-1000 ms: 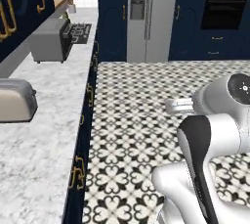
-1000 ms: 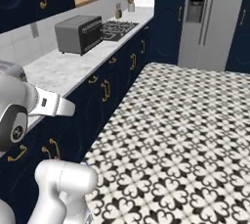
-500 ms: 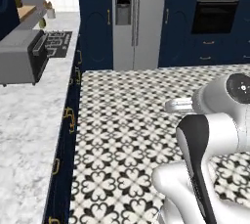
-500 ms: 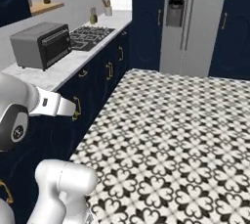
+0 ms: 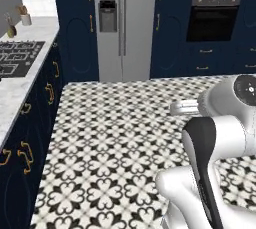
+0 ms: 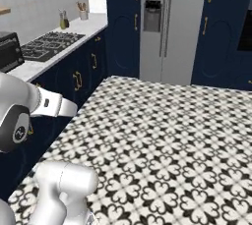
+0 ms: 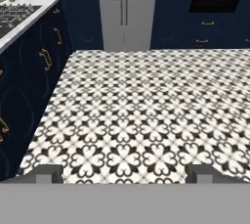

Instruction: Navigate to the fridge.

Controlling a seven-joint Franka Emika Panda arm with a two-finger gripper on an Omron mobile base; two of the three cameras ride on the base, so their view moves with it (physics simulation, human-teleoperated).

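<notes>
Fridge (image 5: 124, 25) between navy cabinets (image 5: 77, 28), beyond black-and-white patterned floor (image 5: 115, 143)

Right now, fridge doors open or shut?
Shut. Both doors of the fridge sit flush, the two bar handles parallel at the centre seam, with no gap showing.

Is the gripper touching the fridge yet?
Apart. The hand view shows patterned floor stretching between the gripper and the fridge.
</notes>
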